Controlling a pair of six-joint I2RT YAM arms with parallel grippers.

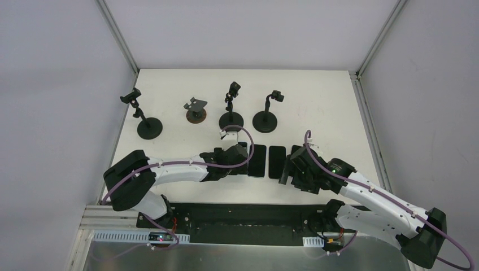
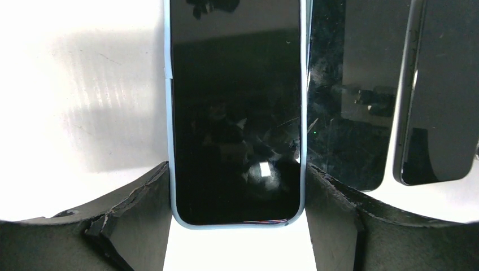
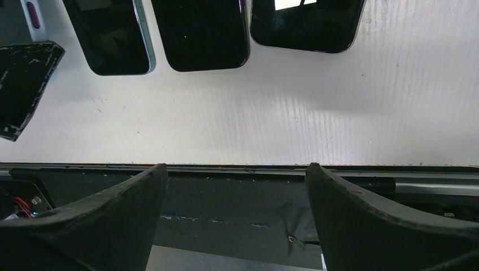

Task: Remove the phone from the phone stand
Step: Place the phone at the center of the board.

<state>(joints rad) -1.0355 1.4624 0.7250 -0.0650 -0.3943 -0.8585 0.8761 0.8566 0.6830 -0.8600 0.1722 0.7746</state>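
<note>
A phone in a light blue case (image 2: 234, 113) is held screen up just above the white table. My left gripper (image 2: 237, 175) is shut on its near end, one finger pressed against each long side. In the top view the left gripper (image 1: 229, 159) covers that phone. Four black phone stands (image 1: 148, 121) (image 1: 196, 110) (image 1: 231, 110) (image 1: 266, 116) stand in a row at the back, none holding a phone. My right gripper (image 3: 234, 169) is open and empty, low over the table's near edge (image 3: 339, 165).
Two more dark phones (image 2: 347, 107) (image 2: 440, 96) lie flat right of the cased one; they also show in the top view (image 1: 257, 161) (image 1: 277, 162). A black gutter (image 1: 248, 214) runs below the near table edge. Grey walls enclose the table.
</note>
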